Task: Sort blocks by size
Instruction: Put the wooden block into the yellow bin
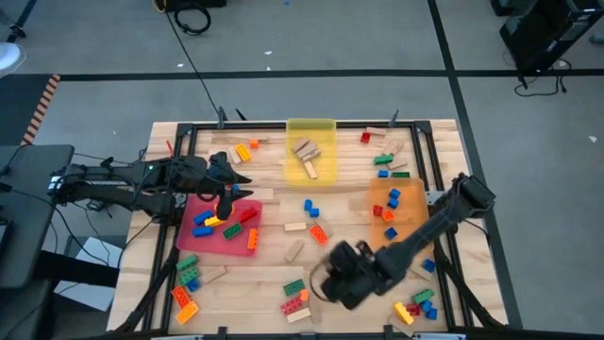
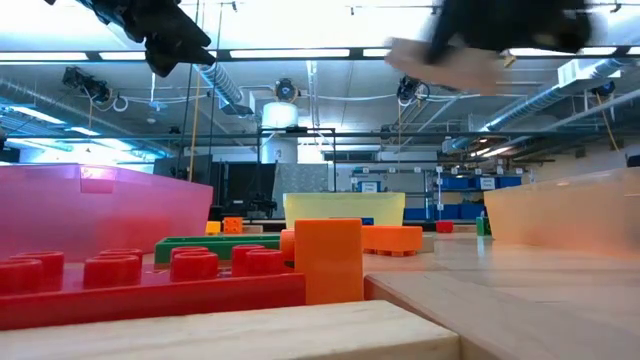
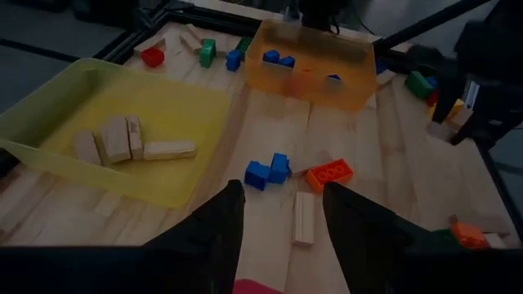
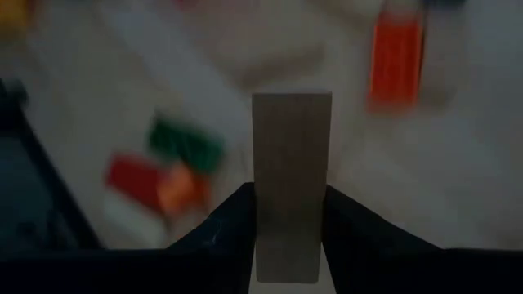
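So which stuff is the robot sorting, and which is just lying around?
Sorting: wooden block held in right gripper; wooden blocks in yellow tray; blue bricks; orange brick.
Lying around: black cable on floor.

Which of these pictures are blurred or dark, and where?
Right wrist view: dim, the table behind smeared, while the wooden block in the right hand stays clearer. Low view: the nearest red brick is soft, ceiling lights glare. Left wrist view: dark at its edges. High view: evenly lit.
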Robot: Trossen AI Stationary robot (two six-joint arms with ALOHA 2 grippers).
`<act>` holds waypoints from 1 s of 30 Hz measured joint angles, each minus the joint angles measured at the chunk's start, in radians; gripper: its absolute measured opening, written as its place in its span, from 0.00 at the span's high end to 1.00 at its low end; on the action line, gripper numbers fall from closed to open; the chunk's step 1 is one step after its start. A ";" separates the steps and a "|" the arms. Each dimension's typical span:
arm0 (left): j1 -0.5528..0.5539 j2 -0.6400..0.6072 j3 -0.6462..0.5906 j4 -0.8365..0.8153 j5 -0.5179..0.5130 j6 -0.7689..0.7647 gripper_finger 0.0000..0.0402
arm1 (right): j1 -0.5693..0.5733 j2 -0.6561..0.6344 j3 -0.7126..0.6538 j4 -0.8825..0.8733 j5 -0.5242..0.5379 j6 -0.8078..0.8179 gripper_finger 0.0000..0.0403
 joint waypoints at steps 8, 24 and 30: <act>0.000 0.000 0.000 0.034 -0.135 0.022 0.56 | -0.249 -0.002 0.136 -0.050 0.049 -0.208 0.69; 0.000 0.000 0.000 0.069 -0.327 0.071 0.56 | -0.854 -0.004 0.356 0.026 -0.192 -0.731 0.69; 0.000 -0.001 0.000 0.121 -0.540 0.100 0.56 | -0.997 0.010 0.365 0.032 -0.277 -0.859 0.69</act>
